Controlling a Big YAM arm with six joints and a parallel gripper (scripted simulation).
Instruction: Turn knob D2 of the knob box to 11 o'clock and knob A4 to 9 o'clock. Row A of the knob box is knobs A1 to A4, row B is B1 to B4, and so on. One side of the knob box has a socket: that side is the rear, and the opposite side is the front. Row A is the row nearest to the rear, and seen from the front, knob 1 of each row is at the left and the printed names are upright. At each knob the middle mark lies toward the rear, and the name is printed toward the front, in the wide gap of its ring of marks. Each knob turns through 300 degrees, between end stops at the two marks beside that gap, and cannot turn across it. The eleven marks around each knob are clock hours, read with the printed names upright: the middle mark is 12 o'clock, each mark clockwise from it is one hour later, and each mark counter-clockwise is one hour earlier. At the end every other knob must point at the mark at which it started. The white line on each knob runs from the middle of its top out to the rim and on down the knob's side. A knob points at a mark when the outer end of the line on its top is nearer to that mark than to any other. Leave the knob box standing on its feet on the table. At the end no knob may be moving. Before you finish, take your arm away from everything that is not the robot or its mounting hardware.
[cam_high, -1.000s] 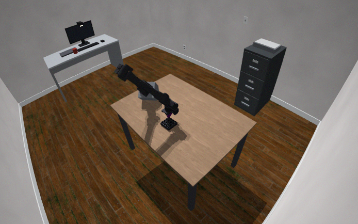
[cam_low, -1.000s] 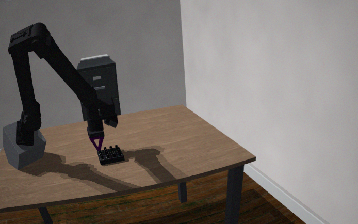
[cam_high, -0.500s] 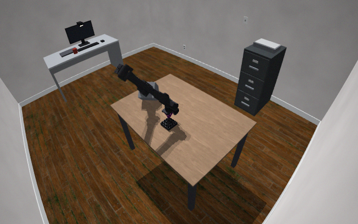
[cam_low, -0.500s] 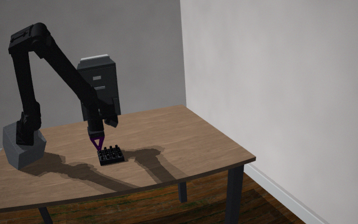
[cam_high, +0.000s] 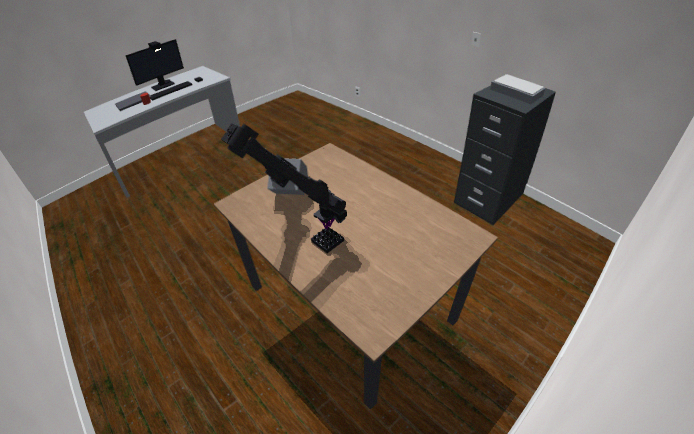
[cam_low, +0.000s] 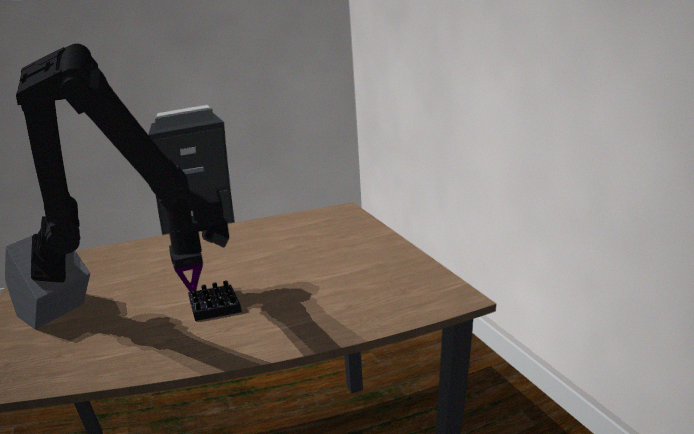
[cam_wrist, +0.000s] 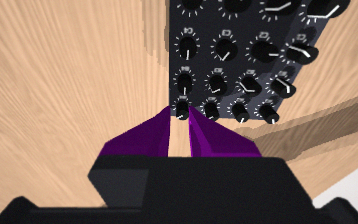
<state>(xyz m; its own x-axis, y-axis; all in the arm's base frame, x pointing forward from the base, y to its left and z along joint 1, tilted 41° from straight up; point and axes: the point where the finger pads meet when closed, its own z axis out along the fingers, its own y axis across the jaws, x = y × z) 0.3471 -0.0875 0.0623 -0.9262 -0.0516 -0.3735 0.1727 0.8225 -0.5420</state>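
Observation:
The black knob box (cam_high: 330, 239) (cam_low: 217, 311) (cam_wrist: 205, 61) stands on the table. In the wrist view its printed names are upside down, with row A nearest the gripper. My gripper (cam_high: 327, 228) (cam_low: 192, 291) (cam_wrist: 179, 111) is slightly open, its purple fingertips at the rear corner, one on each side of knob A4 (cam_wrist: 182, 109). A gap shows between the fingers; contact with the knob cannot be made out. A4's short visible line points to the lower left in the wrist view. Knob D2 (cam_wrist: 278, 4) is at the top edge of that view, partly cut off; its line runs toward the lower left.
Neighbouring knobs A3 (cam_wrist: 211, 110) and B4 (cam_wrist: 184, 81) stand close to the fingers. The wooden table (cam_high: 409, 245) (cam_low: 317, 245) carries the arm's grey base (cam_low: 46, 301). A desk (cam_high: 110, 115) and a filing cabinet (cam_high: 493, 148) stand away from the table.

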